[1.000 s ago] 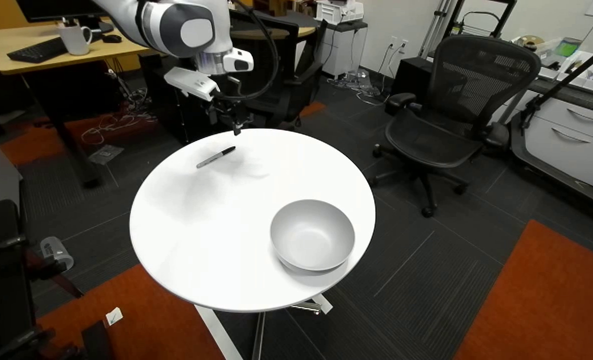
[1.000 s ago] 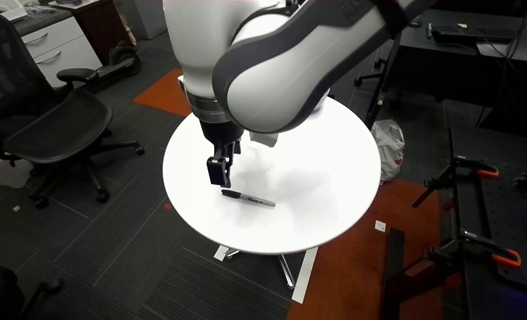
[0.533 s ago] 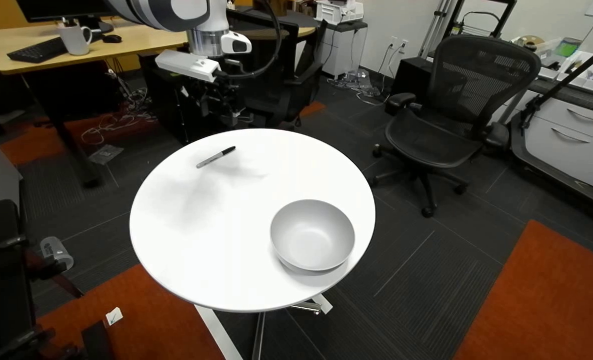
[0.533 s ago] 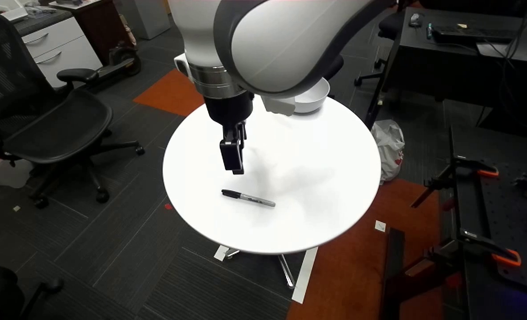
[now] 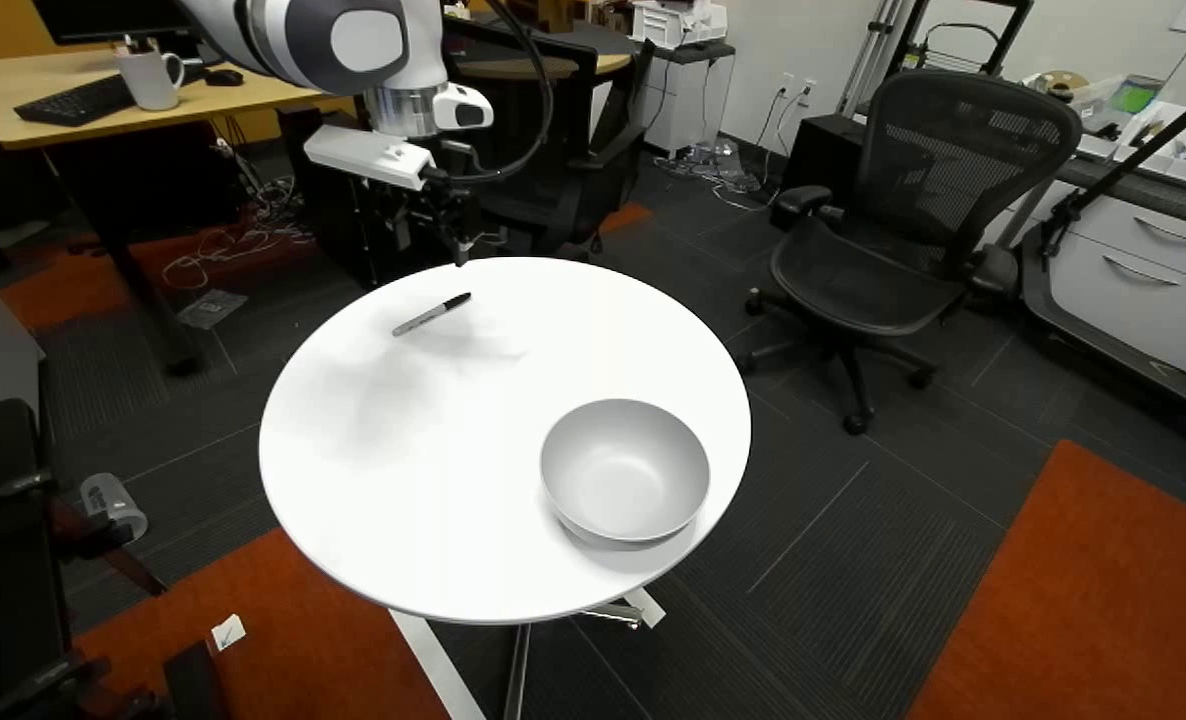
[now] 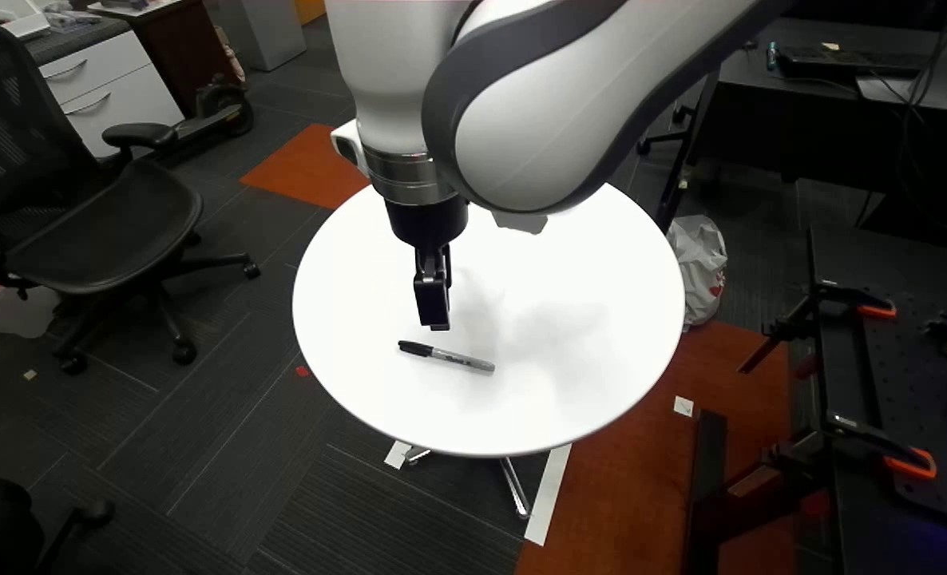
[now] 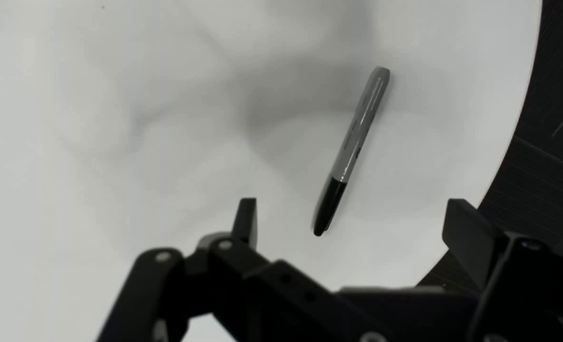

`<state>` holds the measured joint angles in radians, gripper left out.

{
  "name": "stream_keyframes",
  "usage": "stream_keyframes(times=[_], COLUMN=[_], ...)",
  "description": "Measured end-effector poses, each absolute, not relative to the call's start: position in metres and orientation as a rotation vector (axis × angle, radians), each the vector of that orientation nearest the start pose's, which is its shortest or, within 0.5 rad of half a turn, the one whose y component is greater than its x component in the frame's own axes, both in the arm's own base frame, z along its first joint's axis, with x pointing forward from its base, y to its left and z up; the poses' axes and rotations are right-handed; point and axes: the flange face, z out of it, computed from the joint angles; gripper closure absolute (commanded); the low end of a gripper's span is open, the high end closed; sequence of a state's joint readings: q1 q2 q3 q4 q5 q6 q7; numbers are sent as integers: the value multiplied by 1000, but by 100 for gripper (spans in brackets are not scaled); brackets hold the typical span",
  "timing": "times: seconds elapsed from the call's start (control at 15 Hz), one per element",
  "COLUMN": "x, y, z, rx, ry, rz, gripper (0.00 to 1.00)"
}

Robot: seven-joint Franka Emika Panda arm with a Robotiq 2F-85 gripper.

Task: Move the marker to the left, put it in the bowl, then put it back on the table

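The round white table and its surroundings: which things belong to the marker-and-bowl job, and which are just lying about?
For the job:
round white table
marker, lying on it
bowl, also on it
gripper, open and empty

Just lying about:
mug and keyboard, on the wooden desk
black office chair
white plastic bag

Loads of bare table (image 5: 453,480) between the marker (image 5: 432,314) and the bowl (image 5: 625,470), so that's an easy lane across. The bowl's walls do stick up near the edge, but its mouth faces up, so you can get in from above. The tool (image 7: 352,209) hangs clear of the marker, jaws spread way wider than it's thick. Office chair (image 5: 868,285) stands near the table.
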<state>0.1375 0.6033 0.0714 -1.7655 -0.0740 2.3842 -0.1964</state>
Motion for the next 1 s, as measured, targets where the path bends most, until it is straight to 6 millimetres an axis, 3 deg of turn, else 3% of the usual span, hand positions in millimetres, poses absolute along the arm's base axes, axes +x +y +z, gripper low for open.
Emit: stream_keyframes(times=[1.0], x=[646], y=[129], z=[163], rx=[-3074], ry=[-745], rz=[-171], gripper=[0])
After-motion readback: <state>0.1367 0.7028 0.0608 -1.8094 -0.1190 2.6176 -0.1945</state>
